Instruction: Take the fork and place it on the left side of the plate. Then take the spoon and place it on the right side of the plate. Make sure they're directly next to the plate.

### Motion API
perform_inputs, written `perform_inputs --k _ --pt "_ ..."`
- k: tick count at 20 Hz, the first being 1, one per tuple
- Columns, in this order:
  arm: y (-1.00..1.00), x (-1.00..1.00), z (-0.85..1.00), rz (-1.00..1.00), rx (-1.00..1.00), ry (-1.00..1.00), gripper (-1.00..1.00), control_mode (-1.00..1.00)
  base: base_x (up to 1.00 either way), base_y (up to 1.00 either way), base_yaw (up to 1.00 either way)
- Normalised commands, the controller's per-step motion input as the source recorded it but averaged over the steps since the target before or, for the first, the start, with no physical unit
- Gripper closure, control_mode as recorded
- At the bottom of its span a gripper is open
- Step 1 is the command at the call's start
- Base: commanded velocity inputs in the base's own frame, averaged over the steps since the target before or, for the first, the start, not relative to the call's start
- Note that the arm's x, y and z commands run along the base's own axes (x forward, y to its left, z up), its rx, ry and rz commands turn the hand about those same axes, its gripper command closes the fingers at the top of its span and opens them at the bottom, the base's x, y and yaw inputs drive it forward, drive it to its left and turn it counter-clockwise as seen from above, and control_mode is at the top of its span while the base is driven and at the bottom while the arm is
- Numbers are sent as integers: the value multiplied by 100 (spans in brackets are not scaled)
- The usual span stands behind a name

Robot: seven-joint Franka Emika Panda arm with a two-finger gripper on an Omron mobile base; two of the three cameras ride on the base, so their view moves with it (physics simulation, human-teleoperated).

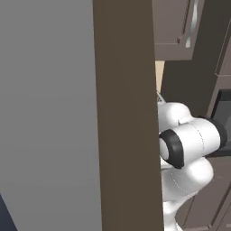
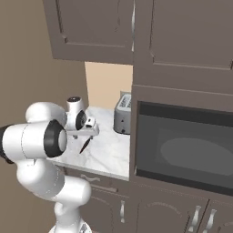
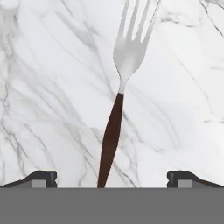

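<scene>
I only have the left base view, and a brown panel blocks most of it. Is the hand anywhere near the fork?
Observer: Yes. In the hand view the fork lies on the marble counter, its brown handle running between the fingers.
Operator: Are they closed on it?
Observer: No, they stand wide open, both clear of the handle.
Operator: Anything close by?
Observer: The right base view shows a toaster at the back of the counter.

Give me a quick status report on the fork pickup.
Gripper open above marble counter. Fork lying flat between the fingertips, not gripped. Nothing in the way.
</scene>
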Motion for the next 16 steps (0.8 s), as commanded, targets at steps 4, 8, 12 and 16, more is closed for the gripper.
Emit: perform_inputs --k 4,8,12,16 --pt "8 35 -33 0 -4 8 -100 -100 0 0 0" --pt "0 31 -26 -1 -1 4 -100 -100 0 0 0" --pt "0 31 -19 -1 0 0 -100 -100 0 0 0" --pt "0 21 -28 -2 0 0 -100 -100 0 0 0"
